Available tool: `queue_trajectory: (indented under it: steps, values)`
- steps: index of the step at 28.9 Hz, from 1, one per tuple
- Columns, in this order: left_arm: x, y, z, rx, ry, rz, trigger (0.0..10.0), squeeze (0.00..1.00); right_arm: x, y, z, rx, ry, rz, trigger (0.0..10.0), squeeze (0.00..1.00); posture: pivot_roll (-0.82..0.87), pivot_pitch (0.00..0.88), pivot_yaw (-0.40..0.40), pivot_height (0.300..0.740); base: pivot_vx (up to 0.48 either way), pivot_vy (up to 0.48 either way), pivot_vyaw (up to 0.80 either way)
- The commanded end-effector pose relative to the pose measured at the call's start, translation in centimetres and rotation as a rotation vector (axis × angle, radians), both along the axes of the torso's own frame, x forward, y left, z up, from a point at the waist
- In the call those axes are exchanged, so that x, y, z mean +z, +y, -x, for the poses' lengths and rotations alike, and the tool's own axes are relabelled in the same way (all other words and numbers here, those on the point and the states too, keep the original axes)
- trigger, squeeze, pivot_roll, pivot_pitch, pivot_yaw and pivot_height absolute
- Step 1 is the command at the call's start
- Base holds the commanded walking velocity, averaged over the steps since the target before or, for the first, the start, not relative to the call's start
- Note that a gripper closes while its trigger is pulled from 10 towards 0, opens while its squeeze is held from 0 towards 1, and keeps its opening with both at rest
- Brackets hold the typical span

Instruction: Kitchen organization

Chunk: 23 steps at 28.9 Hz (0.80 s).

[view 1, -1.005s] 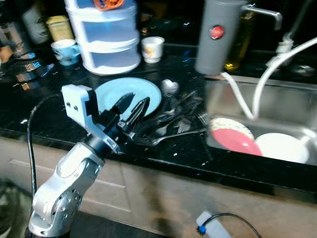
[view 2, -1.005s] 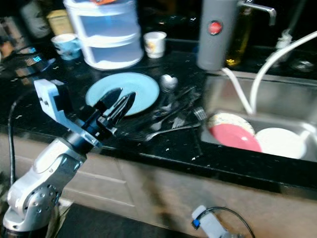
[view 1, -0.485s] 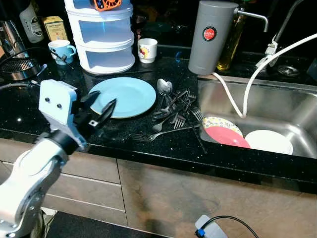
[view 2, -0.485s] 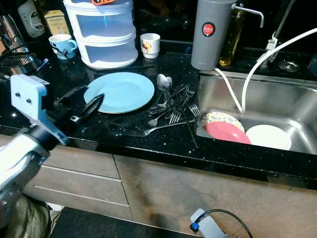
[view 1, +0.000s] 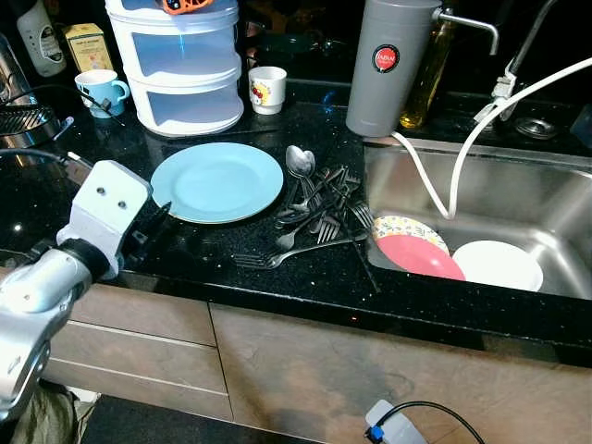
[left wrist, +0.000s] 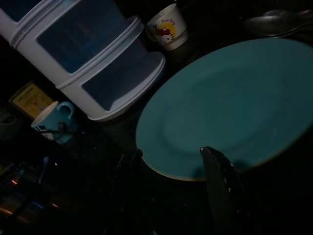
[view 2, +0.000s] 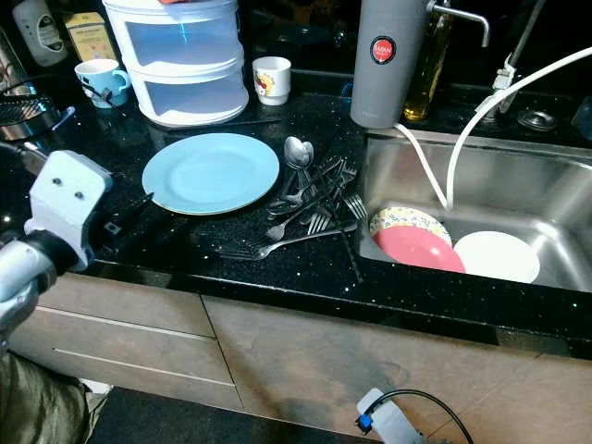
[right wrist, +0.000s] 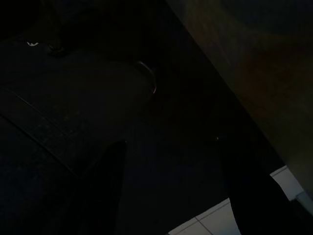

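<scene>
With its jaws spread and empty just short of the near rim of the blue plate (left wrist: 230, 105), which lies flat on the black counter (view 1: 305, 277) beside the cutlery pile (view 1: 319, 199), the left gripper (left wrist: 171, 161) should be brought in low so that one finger can be slid under the rim.

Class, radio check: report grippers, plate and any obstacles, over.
Left gripper open, at blue plate's near rim, empty. Right arm idle. Cutlery pile beside plate.

silver left arm (view 1: 32, 296), pale grey wrist block with two dark, seemingly screw, holes.
</scene>
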<state>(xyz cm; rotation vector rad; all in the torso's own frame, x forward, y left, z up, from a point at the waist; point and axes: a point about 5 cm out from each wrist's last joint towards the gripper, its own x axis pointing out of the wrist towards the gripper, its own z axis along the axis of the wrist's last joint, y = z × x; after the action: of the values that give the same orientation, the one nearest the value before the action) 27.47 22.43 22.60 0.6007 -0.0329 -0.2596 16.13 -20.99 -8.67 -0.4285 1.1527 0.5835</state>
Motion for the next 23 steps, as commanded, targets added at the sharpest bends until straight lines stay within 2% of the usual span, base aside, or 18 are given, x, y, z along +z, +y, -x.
queue_trajectory:
  steps: [1, 2, 4, 7, 10, 16, 22, 23]
  values:
    - [-0.1, 0.3, -0.5, 0.001, 0.009, -0.069, 10.0, 0.00, 0.0, -0.1, 0.0, -0.011, 0.002, 0.002, 10.0, 0.00, 0.08, 0.003, -0.041, 0.740, 0.000, 0.000, 0.00]
    - [-0.3, 0.2, -0.8, -0.010, 0.014, -0.101, 10.0, 0.00, 0.0, -0.1, 0.0, -0.011, 0.002, 0.002, 10.0, 0.00, 0.07, 0.002, -0.039, 0.740, 0.000, 0.000, 0.00]
    - [-0.3, -0.3, -1.5, -0.035, 0.013, -0.106, 10.0, 0.00, 0.0, -0.1, 0.0, -0.012, 0.000, 0.003, 10.0, 0.00, 0.07, 0.003, -0.038, 0.740, 0.000, 0.000, 0.00]
    - [-0.3, -0.6, -1.8, -0.053, 0.010, -0.124, 10.0, 0.00, 0.0, 0.0, 0.0, -0.013, -0.001, 0.003, 10.0, 0.00, 0.07, 0.002, -0.036, 0.740, 0.000, 0.000, 0.00]
    - [0.0, -1.6, -2.5, -0.130, 0.021, -0.128, 10.0, 0.00, 0.0, 0.0, 0.0, -0.017, -0.005, 0.003, 10.0, 0.00, 0.06, 0.000, -0.030, 0.740, 0.000, 0.000, 0.00]
    - [-0.7, -2.6, -2.8, -0.212, 0.094, -0.130, 10.0, 0.00, 0.0, 0.1, 0.0, -0.020, -0.008, 0.003, 10.0, 0.00, 0.06, 0.000, -0.024, 0.740, 0.000, 0.000, 0.00]
    - [-0.7, -3.2, -3.3, -0.249, 0.103, -0.120, 10.0, 0.00, 0.0, 0.1, 0.0, -0.022, -0.010, 0.002, 10.0, 0.00, 0.06, 0.000, -0.023, 0.740, 0.000, 0.000, 0.00]
    - [-0.7, -3.7, -3.5, -0.281, 0.100, -0.122, 10.0, 0.00, 0.0, 0.1, 0.0, -0.023, -0.011, 0.002, 10.0, 0.00, 0.05, 0.000, -0.019, 0.740, 0.000, 0.000, 0.00]
